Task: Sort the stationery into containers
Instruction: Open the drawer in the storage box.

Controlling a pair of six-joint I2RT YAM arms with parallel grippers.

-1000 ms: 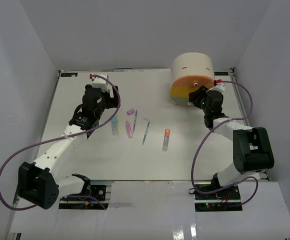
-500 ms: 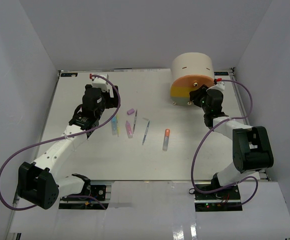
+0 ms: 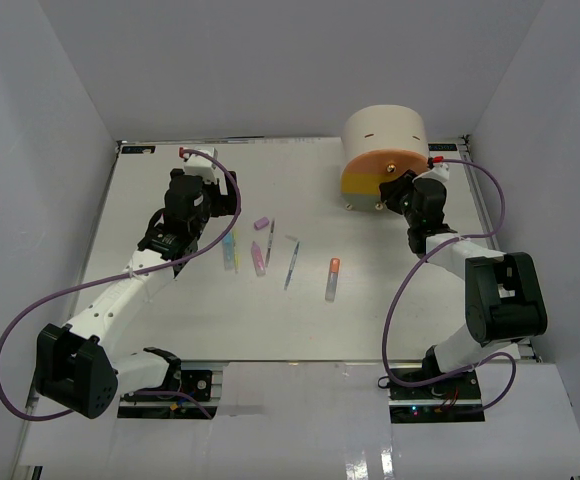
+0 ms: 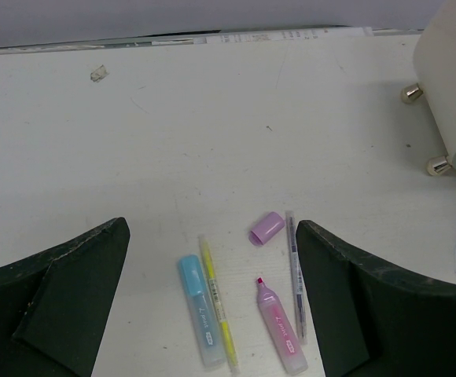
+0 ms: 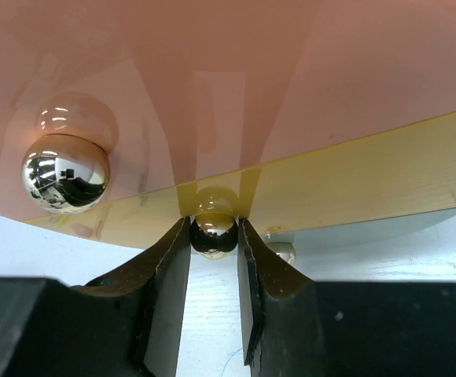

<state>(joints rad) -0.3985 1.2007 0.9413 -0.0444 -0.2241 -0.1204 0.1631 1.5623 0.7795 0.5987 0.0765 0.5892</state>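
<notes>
Stationery (image 3: 258, 258) lies unsorted on the counter (image 3: 370, 300) near my left gripper (image 4: 212, 232), fingers spread wide, while at two o'clock my right gripper (image 5: 214, 245) fingers pinch the yellow drawer's knob (image 5: 214, 234), nothing filed yet.

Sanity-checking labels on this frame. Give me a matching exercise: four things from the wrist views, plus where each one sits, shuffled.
Things
1. pastel blue plastic marker
2. small purple plastic cap
3. centre gold ball knob, on the yellow drawer
4. left gold ball knob, on the peach-orange drawer

Places
A. between the right claw's fingers
B. free, no claw on it
C. alongside a thin yellow pen
D. beside one end of a thin dark pen

Pairs: 1-C, 2-D, 3-A, 4-B
</notes>
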